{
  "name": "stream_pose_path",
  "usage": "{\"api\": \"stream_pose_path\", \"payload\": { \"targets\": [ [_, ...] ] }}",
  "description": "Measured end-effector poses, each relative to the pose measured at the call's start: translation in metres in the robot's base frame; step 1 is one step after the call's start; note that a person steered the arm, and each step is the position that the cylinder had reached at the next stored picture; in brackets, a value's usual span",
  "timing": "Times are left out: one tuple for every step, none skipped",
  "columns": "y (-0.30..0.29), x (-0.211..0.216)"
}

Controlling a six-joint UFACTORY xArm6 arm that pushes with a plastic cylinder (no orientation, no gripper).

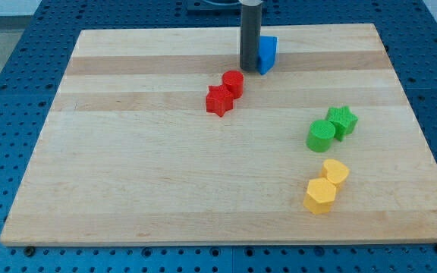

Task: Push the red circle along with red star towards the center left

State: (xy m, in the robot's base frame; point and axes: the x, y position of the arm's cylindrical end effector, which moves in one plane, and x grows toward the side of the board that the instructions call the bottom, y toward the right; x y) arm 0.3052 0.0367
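Fingers absent on this rig: my tip [249, 69] is a bare rod end, holding nothing, in the upper centre of the frame.

Tip stands just left of the blue block [267, 53], apparently touching it, and just above the red circle [233, 82], with a small gap. Red circle and red star [218, 100] touch each other, slightly above and left of the wooden board [127, 189] centre. Judgement: the pair has not reached centre left; the leftward push remains. Green and yellow blocks lie well apart at right.
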Motion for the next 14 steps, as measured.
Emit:
{"api": "stream_pose_path", "payload": {
  "targets": [
    [0.000,0.000],
    [-0.003,0.000],
    [-0.003,0.000],
    [-0.004,0.003],
    [-0.017,0.012],
    [-0.039,0.029],
    [-0.047,0.044],
    [-0.050,0.049],
    [-0.048,0.044],
    [-0.024,0.037],
    [0.005,0.042],
    [0.009,0.062],
    [0.008,0.069],
    [0.001,0.070]
  ]
}}
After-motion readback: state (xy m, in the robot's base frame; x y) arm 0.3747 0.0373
